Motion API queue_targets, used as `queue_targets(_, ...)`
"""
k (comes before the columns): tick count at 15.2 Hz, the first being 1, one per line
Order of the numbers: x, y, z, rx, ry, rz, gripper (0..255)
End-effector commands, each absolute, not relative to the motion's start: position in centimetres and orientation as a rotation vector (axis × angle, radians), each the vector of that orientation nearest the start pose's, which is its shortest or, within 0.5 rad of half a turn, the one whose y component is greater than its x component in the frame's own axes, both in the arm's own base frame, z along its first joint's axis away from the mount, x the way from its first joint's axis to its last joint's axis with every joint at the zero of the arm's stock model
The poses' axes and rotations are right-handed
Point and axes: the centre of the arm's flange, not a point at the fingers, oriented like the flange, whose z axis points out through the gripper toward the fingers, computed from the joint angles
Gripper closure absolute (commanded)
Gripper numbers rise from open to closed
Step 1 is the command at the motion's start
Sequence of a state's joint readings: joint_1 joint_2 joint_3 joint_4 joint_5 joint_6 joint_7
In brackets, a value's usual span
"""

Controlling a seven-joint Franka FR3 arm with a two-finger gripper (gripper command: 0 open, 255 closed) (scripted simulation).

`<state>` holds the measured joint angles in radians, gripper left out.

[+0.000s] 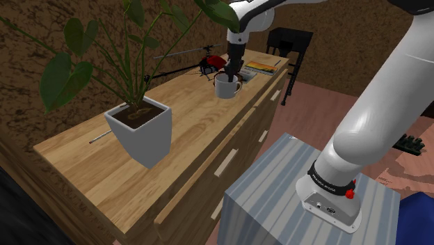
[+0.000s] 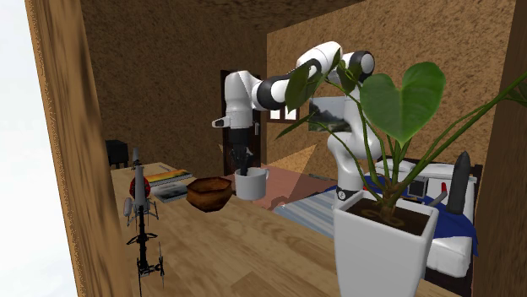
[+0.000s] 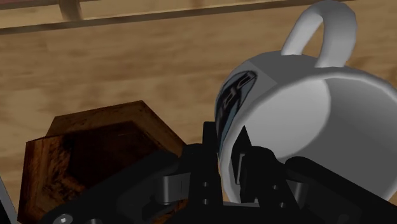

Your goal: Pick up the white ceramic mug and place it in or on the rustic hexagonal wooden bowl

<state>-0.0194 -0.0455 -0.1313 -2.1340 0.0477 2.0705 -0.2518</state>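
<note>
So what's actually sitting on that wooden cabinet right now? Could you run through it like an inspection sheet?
Surface: wooden cabinet top, drawers below.
Job's things: white mug upright; brown wooden bowl close beside it, whether touching cannot be told.
Clutter: potted plant in a white pot, red toy helicopter, books.
Grippers: black end effector straddles the mug's rim, one finger inside, one outside, clasping the wall.
Cables: nothing seen.
Surroundings: rough brown wall behind the cabinet, black chair past its far end, striped stand under the arm.
</note>
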Motion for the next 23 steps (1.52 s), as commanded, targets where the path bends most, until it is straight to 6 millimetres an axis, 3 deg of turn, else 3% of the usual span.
queue_targets(1, 52.3, -7.8, 43.6, -3.089, -0.120, 0.014, 255)
queue_targets(15, 52.3, -7.8, 50.7, -3.089, -0.120, 0.014, 255)
queue_targets(23, 57.7, -16.8, 51.5, -3.089, -0.120, 0.014, 255)
